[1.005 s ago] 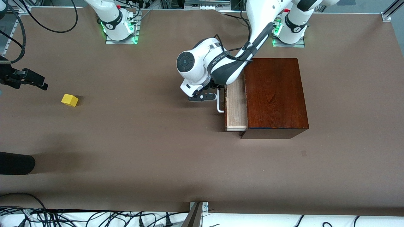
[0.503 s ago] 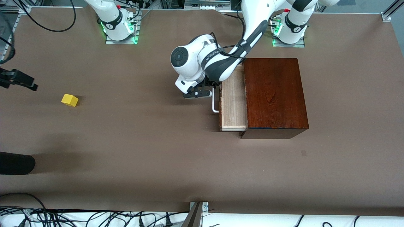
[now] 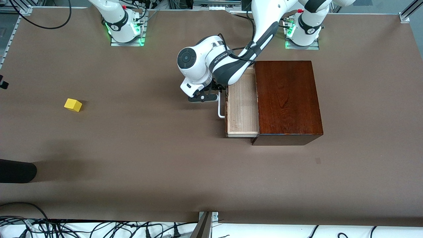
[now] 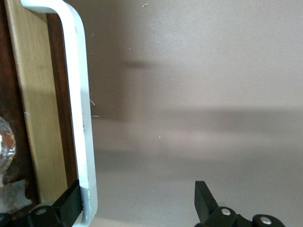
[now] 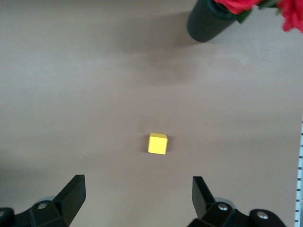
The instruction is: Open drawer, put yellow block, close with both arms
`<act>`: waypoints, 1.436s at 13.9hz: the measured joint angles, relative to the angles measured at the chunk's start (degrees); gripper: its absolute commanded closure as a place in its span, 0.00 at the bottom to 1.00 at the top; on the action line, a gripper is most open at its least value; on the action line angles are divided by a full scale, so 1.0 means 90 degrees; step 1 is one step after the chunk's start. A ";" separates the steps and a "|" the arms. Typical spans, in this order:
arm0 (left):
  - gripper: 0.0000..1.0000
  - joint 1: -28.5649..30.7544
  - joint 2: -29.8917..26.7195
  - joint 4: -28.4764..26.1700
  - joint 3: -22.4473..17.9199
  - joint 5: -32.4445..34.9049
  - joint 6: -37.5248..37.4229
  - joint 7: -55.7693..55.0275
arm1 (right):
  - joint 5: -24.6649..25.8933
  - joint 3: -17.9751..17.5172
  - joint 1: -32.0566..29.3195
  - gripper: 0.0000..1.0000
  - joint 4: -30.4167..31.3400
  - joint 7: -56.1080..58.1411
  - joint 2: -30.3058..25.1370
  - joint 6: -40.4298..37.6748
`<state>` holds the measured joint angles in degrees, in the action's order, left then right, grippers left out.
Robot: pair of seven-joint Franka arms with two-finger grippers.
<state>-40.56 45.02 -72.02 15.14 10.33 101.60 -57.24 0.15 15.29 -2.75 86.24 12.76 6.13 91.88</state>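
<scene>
The drawer [image 3: 241,105] stands pulled partly out of the dark mahogany box [image 3: 287,99], its pale tray empty. My left gripper [image 3: 206,98] is at the white handle [image 3: 219,110]. In the left wrist view its fingers are wide open [image 4: 137,198], with one finger hooked against the handle bar [image 4: 78,94]. The yellow block [image 3: 73,105] lies on the table toward the right arm's end. My right gripper [image 5: 137,189] is open and empty, up over the yellow block [image 5: 157,143]. Only a black tip of it [image 3: 2,86] shows in the front view.
A black vase [image 5: 208,21] with red flowers stands near the block; it shows as a dark cylinder [image 3: 16,171] nearer the front camera. Cables [image 3: 82,228] lie along the table's front edge.
The drawer has slid farther out of the box, with my left gripper moving along at the handle. My right gripper has moved almost out of the front view.
</scene>
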 measured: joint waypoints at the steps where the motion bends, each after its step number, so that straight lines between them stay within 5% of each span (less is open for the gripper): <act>1: 0.00 -0.0007 0.0002 0.0000 -0.0006 0.0000 0.0002 0.0000 | 0.0000 0.0097 -0.0009 0.00 0.0062 0.0090 -0.0022 0.0000; 11: 0.00 -0.0009 -0.0002 0.0385 0.0225 -0.0289 -0.0102 0.0205 | 0.0000 0.0129 -0.0003 0.00 0.1761 0.0133 -0.0749 0.0855; 16: 0.00 0.0042 -0.0175 0.0844 0.0235 -0.0318 -0.1145 0.0750 | 0.0000 0.0100 0.0008 0.00 0.3116 0.0133 -0.0641 0.2364; 20: 0.00 0.0427 -0.0956 0.1233 0.0243 -0.0902 -0.1901 0.1018 | 0.0000 0.0075 0.0020 0.00 0.3869 0.0133 0.0011 0.3742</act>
<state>-36.72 36.41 -60.92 17.33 2.22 84.49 -48.08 0.14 15.96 -2.58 121.07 13.95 6.23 125.56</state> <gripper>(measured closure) 0.000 0.000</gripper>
